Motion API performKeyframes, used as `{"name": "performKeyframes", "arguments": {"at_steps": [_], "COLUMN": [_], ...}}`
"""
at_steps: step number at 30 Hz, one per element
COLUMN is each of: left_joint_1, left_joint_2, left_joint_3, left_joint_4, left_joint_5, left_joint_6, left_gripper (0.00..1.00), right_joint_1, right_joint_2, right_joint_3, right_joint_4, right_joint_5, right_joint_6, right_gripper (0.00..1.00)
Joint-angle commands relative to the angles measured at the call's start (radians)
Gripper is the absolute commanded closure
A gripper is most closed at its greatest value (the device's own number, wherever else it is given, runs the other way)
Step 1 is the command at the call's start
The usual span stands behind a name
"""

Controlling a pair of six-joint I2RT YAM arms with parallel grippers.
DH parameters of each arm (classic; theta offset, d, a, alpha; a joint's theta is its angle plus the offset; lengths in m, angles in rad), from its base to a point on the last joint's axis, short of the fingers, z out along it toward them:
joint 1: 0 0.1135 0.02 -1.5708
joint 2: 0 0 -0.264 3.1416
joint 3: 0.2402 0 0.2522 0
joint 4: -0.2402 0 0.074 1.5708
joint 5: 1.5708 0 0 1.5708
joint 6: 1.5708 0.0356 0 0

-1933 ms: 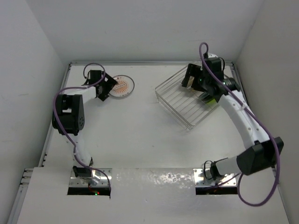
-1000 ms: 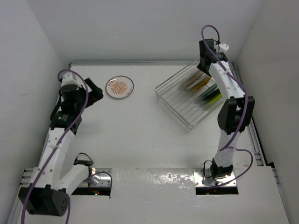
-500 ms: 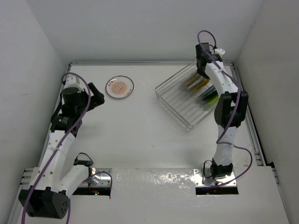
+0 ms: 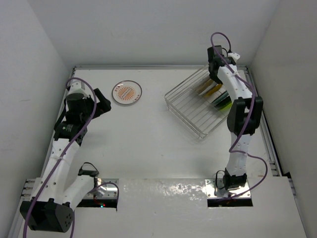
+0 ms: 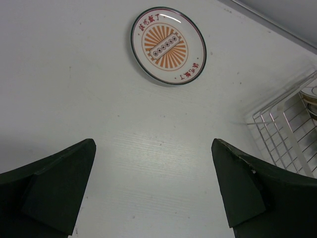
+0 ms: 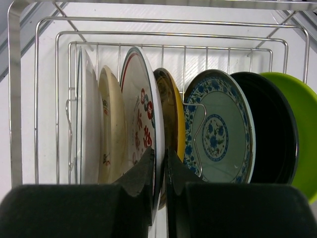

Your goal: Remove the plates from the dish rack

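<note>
The dish rack [image 6: 163,21] holds several plates on edge. My right gripper [image 6: 159,163] is shut on the rim of a white plate with red marks [image 6: 141,114], one finger on each face. To its left stand a cream plate [image 6: 111,124] and a white one [image 6: 89,119]. To its right are a mustard plate [image 6: 171,114], a blue-patterned plate [image 6: 218,134], a black plate [image 6: 275,134] and a lime green plate [image 6: 302,129]. From above, the right gripper [image 4: 214,74] is at the dish rack's [image 4: 190,106] far corner. My left gripper [image 5: 153,188] is open above bare table, short of a white plate with an orange sunburst [image 5: 168,44].
The sunburst plate [image 4: 127,92] lies flat at the back left of the table, with the left gripper [image 4: 101,104] just to its left. The rack's near corner [image 5: 282,134] shows at the right of the left wrist view. White walls enclose the table on three sides.
The right gripper's fingers have closed onto the white plate's rim. The left gripper, earlier at the sunburst plate, has drawn back to the left and stayed open.
</note>
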Motion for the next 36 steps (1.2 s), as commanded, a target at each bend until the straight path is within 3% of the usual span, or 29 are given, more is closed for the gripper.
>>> {"name": "performKeyframes", "arguments": {"at_steps": [1,7,13,16,20,21,23,24,25,28,33,36], "left_joint_1": [0.004,0.004,0.006,0.004,0.000,-0.005,-0.020,-0.051,-0.069,-0.164,-0.237,-0.237], "left_joint_2": [-0.019,-0.015,-0.016,0.013,0.087,0.101,0.133,0.168,0.187,0.279,0.369,0.392], "left_joint_3": [-0.004,-0.001,0.010,0.041,0.059,0.059,0.074,0.090,0.107,0.186,0.242,0.236], "left_joint_4": [0.037,0.054,0.144,0.195,0.430,0.491,0.622,0.640,0.649,0.652,0.573,0.522], "left_joint_5": [0.009,0.056,0.285,0.444,0.735,0.768,0.797,0.794,0.786,0.754,0.613,0.544], "left_joint_6": [0.014,0.020,0.008,-0.032,-0.227,-0.268,-0.334,-0.364,-0.369,-0.371,-0.346,-0.308], "left_gripper": [0.00,0.00,0.00,0.00,0.00,0.00,0.00,0.00,0.00,0.00,0.02,0.14], "right_joint_1": [0.003,0.003,0.003,0.004,0.012,0.018,0.036,0.041,0.053,0.107,0.164,0.170], "right_joint_2": [-0.082,-0.176,-0.348,-0.446,-0.610,-0.628,-0.664,-0.685,-0.735,-0.825,-0.895,-0.909], "right_joint_3": [0.077,0.075,0.098,0.066,-0.090,-0.118,-0.207,-0.251,-0.363,-0.560,-0.745,-0.799], "right_joint_4": [-0.027,-0.009,0.027,0.054,0.172,0.174,0.224,0.260,0.369,0.578,0.824,0.927], "right_joint_5": [0.036,0.068,0.127,0.075,-0.248,-0.249,-0.449,-0.540,-0.735,-0.985,-1.085,-1.128], "right_joint_6": [-0.001,-0.049,-0.156,-0.227,-0.343,-0.359,-0.431,-0.445,-0.455,-0.453,-0.359,-0.284], "right_gripper": [1.00,1.00,1.00,1.00,1.00,1.00,1.00,1.00,1.00,1.00,1.00,1.00]}}
